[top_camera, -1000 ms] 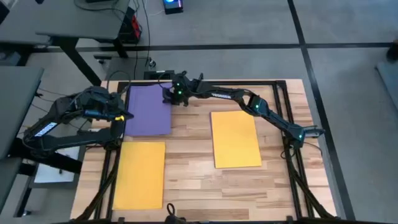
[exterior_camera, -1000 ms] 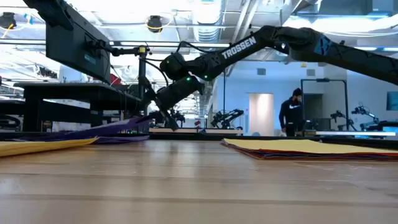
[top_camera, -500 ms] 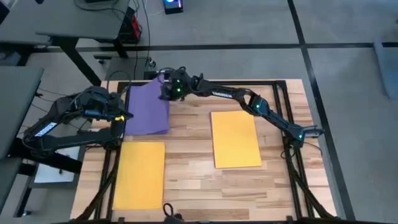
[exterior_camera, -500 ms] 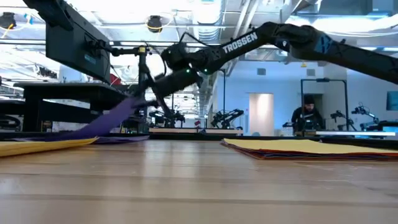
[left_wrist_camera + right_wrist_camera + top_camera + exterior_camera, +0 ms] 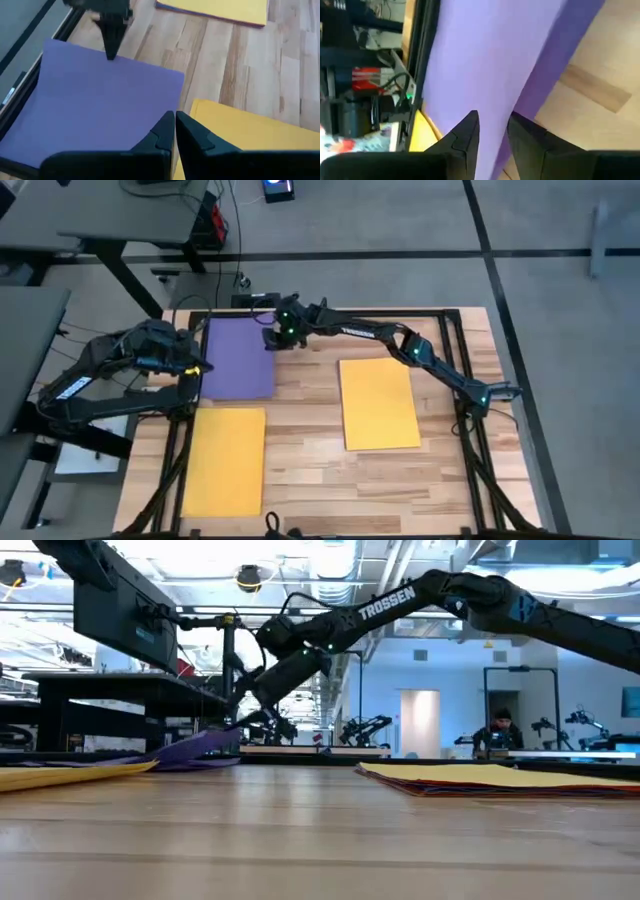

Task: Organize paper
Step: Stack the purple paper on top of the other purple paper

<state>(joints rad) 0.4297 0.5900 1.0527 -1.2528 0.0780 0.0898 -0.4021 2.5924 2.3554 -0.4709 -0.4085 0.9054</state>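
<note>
One purple sheet [image 5: 238, 358] lies at the table's far left, its far right corner beside the open right gripper [image 5: 272, 340]; thin and floppy, it likely droops, so an edge grip suits. The left gripper [image 5: 174, 131], pressed together, waits beside it

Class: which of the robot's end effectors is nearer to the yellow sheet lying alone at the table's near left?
Left. The left end effector sits at the purple sheet's edge, just above the yellow sheet. The right end effector is at the purple sheet's far corner, farther away.
</note>
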